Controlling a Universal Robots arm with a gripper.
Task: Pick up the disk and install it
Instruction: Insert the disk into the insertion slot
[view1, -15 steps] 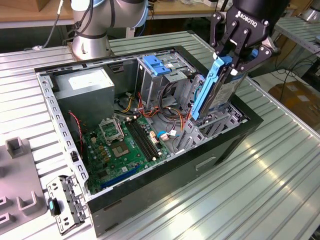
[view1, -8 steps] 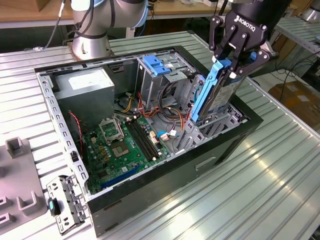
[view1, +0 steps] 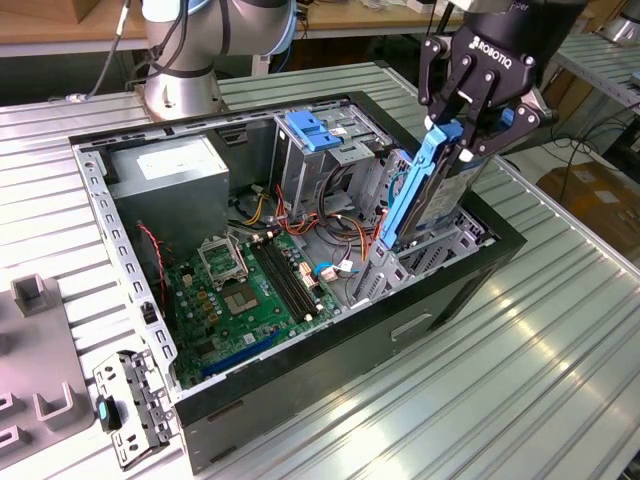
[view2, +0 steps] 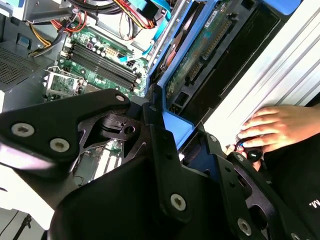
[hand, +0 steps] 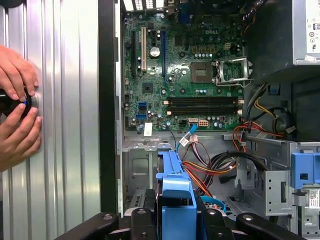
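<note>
My gripper (view1: 466, 128) is shut on the disk (view1: 428, 185), a silver drive in a blue carrier. I hold it on edge and tilted above the drive bay (view1: 440, 245) at the exterior view's right end of the open computer case (view1: 300, 372). Its lower end reaches down among the bay's grey metal rails. In the second wrist view the black fingers (view2: 156, 125) clamp the blue carrier (view2: 176, 129), and the disk's green circuit side (view2: 200, 55) faces the camera. In the first wrist view the carrier's blue edge (hand: 176, 192) stands between the finger bases, over the case floor.
Inside the case lie a green motherboard (view1: 250, 290), a grey power supply (view1: 165, 172), loose cables (view1: 330, 235) and a grey drive cage with a blue bracket (view1: 315, 130). A person's hands (hand: 17, 110) rest on the ribbed table beside the case. The arm's base (view1: 180, 70) stands behind.
</note>
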